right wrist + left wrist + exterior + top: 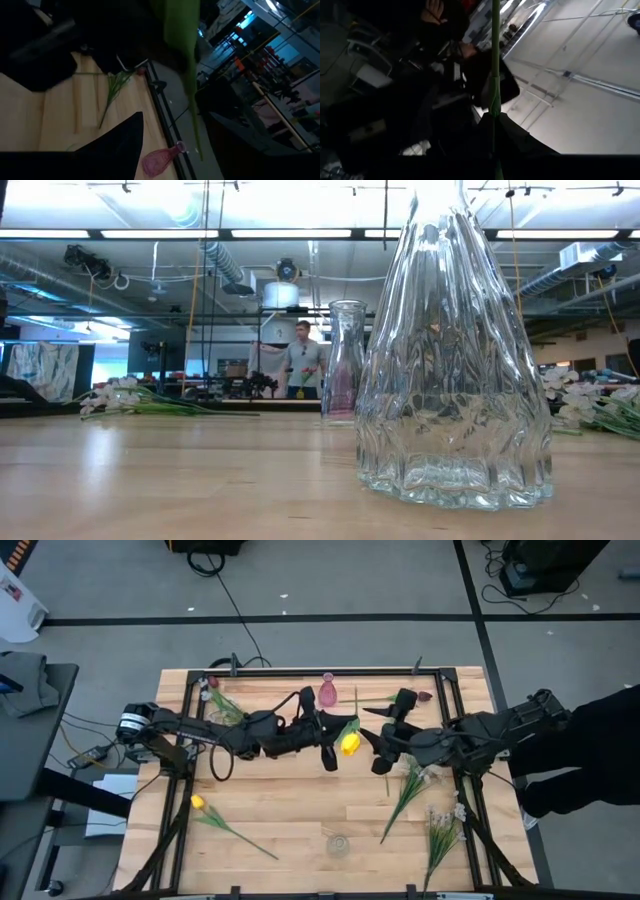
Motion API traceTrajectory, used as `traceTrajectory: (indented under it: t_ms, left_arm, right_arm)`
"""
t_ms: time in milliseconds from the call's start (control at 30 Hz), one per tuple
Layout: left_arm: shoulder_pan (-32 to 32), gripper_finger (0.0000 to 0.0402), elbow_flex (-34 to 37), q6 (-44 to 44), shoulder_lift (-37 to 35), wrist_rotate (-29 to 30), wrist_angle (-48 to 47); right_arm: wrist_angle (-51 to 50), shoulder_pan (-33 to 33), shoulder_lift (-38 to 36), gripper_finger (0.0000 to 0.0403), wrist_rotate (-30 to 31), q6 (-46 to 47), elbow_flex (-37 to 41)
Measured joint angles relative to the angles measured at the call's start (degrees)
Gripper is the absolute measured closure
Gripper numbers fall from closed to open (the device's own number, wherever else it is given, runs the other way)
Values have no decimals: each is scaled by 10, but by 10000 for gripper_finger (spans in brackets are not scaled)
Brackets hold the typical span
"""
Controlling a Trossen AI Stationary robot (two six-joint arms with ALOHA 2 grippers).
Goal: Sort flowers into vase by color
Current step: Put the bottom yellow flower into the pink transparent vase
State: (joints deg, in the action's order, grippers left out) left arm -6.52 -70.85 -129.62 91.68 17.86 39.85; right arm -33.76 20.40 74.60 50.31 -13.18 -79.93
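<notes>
1. Your left gripper (330, 745) was clamped tight on the stem of a yellow tulip (349, 744), above the middle of the tabletop (290, 810), near the far edge.
2. Your right gripper (385, 745) stood part open just beside that tulip, holding nothing that I could tell.
3. You had two yellow tulips in all: the held one and another (197, 803) lying near the left edge.
4. Two maroon tulips showed: one (213, 683) at the far-left corner, one (424, 696) at the far edge on the right.
5. Two white sprays (440, 825) lay near the right edge.
6. You had two vases: a pink vase (328, 692) at the far edge and a clear vase (338, 843) near the near edge.
7. A person (303, 360) stood in the room beyond.
</notes>
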Motion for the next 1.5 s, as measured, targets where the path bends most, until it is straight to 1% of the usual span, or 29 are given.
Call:
traceTrajectory:
  t_ms: [67, 233, 500, 600, 733, 867, 1067, 1333, 1500]
  left_arm:
    - [-3, 393, 0, -7, 0, -13, 1]
    - [-7, 393, 0, -20, 0, -17, 2]
    - [-7, 394, 0, -27, 0, -39, 1]
    - [-7, 394, 0, -28, 0, -41, 1]
    - [-6, 394, 0, -28, 0, -41, 1]
    - [-6, 394, 0, -28, 0, -42, 1]
    - [-6, 394, 0, -28, 0, -43, 1]
    - [-6, 394, 0, -29, 0, -49, 1]
    - [-5, 389, 0, -42, 0, -75, 6]
  right_arm:
    - [5, -2, 1, 175, -1, -1, 0]
    - [7, -7, 4, 175, -8, -4, 0]
    - [14, -14, 3, 175, -10, -3, 0]
    - [18, -15, 3, 181, -12, 1, 0]
    - [18, -15, 3, 206, -31, 16, 0]
    - [17, -14, 3, 240, -51, 31, 0]
    - [17, -14, 3, 291, -50, 31, 0]
    - [17, -14, 3, 348, -50, 31, 0]
    - [17, -14, 3, 385, -51, 31, 0]
